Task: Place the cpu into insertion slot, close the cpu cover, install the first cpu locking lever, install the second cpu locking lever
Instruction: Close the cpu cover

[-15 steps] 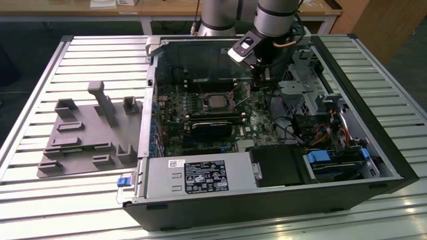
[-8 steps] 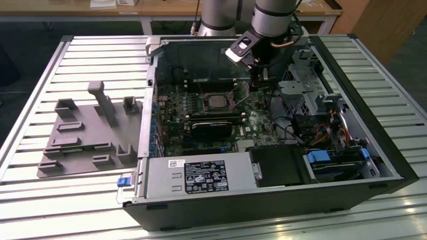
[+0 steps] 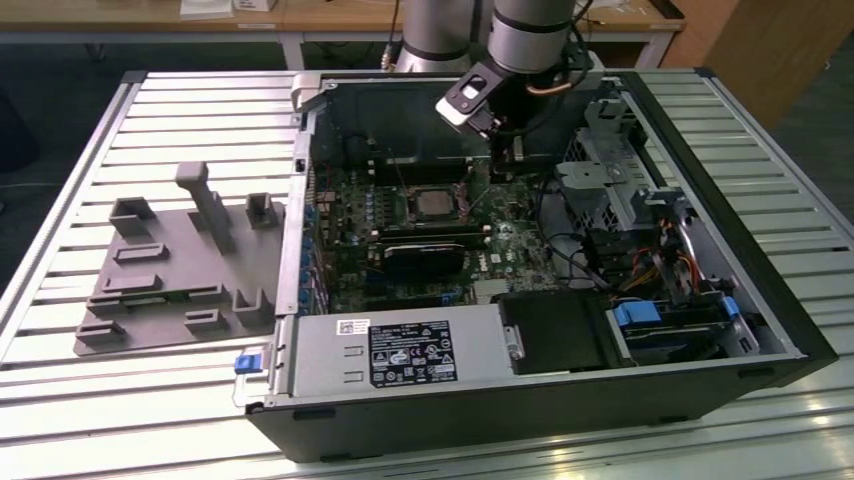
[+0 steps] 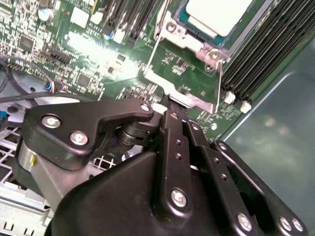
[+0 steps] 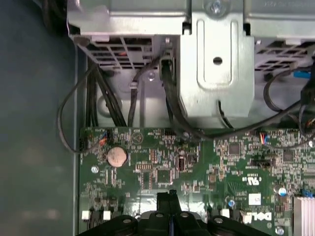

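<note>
1. At the arm's end, deep inside the open computer case point(image 3: 787, 330), we see the gripper point(image 4: 170, 110) with its black fingers point(image 4: 173, 142) drawn narrow, almost together. We cannot tell whether anything is pinched between them.
2. Its tip sits at the outer edge of the cpu cover point(image 4: 153, 77), which is open, off the socket, with green board showing through its square cut-out.
3. Just beyond the cover, the cpu point(image 4: 216, 14) rests in the insertion slot point(image 4: 189, 38), its pale metal top up and uncovered.
4. Long black memory slots point(image 4: 261, 54) run beside the socket.
5. In the first wrist view we see the green circuit board point(image 5: 197, 162) with a round coin cell point(image 5: 117, 156), and past it black cables point(image 5: 109, 101) and a silver drive cage point(image 5: 216, 64).
6. In the exterior view the case lies on a slatted table point(image 3: 134, 420). A grey fixture point(image 3: 174, 270) sits beside it on the exterior view's left, well apart from the gripper.
</note>
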Robot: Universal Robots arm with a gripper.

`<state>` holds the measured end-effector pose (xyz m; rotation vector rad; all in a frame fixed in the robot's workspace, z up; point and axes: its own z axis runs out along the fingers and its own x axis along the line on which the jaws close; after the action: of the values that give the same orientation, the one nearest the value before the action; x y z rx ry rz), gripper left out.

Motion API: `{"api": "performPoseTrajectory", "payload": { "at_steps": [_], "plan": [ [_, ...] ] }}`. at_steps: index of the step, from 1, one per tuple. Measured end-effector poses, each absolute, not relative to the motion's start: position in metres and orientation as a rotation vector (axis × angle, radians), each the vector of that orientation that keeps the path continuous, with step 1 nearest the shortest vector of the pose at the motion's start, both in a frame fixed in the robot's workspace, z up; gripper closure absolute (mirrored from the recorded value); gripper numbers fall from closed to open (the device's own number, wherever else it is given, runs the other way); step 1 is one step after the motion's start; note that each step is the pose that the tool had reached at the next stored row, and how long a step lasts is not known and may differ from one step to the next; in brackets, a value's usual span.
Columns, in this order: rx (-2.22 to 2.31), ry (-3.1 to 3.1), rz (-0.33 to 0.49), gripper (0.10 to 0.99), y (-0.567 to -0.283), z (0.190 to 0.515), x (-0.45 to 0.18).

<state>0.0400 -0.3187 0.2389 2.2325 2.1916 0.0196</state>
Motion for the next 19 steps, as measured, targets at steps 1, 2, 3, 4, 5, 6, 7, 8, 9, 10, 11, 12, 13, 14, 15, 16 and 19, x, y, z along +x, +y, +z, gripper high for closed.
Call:
{"api": "performPoseTrajectory", "payload": {
  "at_steps": [1, 2, 3, 4, 5, 6, 7, 8, 9, 10, 11, 12, 13, 14, 15, 16, 19],
  "plan": [
    [2.231, 2.19, 0.023, 0.984, -0.319, 0.239, 0.038],
    [2.229, 2.189, 0.026, 0.984, -0.319, 0.239, 0.035],
    [2.228, 2.187, 0.03, 0.984, -0.319, 0.239, 0.032],
    [2.226, 2.185, 0.034, 0.984, -0.319, 0.239, 0.029],
    [2.223, 2.183, 0.039, 0.984, -0.319, 0.239, 0.026],
    [2.222, 2.181, 0.043, 0.984, -0.318, 0.239, 0.023],
    [2.219, 2.179, 0.049, 0.984, -0.318, 0.239, 0.019],
    [2.214, 2.174, 0.059, 0.984, -0.318, 0.239, 0.013],
    [2.212, 2.171, 0.065, 0.984, -0.318, 0.239, 0.01],
    [2.209, 2.169, 0.069, 0.984, -0.318, 0.239, 0.007],
    [2.207, 2.167, 0.074, 0.984, -0.318, 0.239, 0.004],
    [2.206, 2.165, 0.078, 0.984, -0.318, 0.239, 0.002],
    [2.205, 2.164, 0.08, 0.984, -0.318, 0.239, 0.001],
    [2.204, 2.164, 0.08, 0.984, -0.318, 0.239, 0.001],
    [2.204, 2.164, 0.08, 0.984, -0.318, 0.239, 0.0],
    [2.204, 2.164, 0.081, 0.984, -0.318, 0.239, 0.0],
    [2.203, 2.163, 0.082, 0.984, -0.318, 0.239, -0.001]
  ]
}}
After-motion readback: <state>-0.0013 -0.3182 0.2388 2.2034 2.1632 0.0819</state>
